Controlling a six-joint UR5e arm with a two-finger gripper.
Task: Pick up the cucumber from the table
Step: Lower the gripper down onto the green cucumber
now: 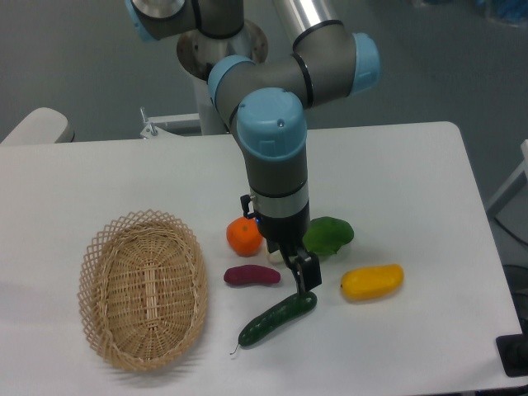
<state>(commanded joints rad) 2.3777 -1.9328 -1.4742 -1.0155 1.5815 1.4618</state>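
Note:
The cucumber (pixel 277 319) is a long, dark green, glossy piece lying diagonally on the white table (pixel 412 181), its thin stem tip pointing to the lower left. My gripper (pixel 305 282) points straight down over the cucumber's upper right end, and its black fingers (pixel 307 272) are well above that end. Only one finger shows clearly, but the jaws stand open. The cucumber rests on the table.
A purple eggplant-like piece (pixel 252 275) lies left of the gripper and an orange (pixel 244 236) sits behind it. A leafy green vegetable (pixel 328 236) and a yellow fruit (pixel 372 281) are to the right. A wicker basket (pixel 143 286) is at the left.

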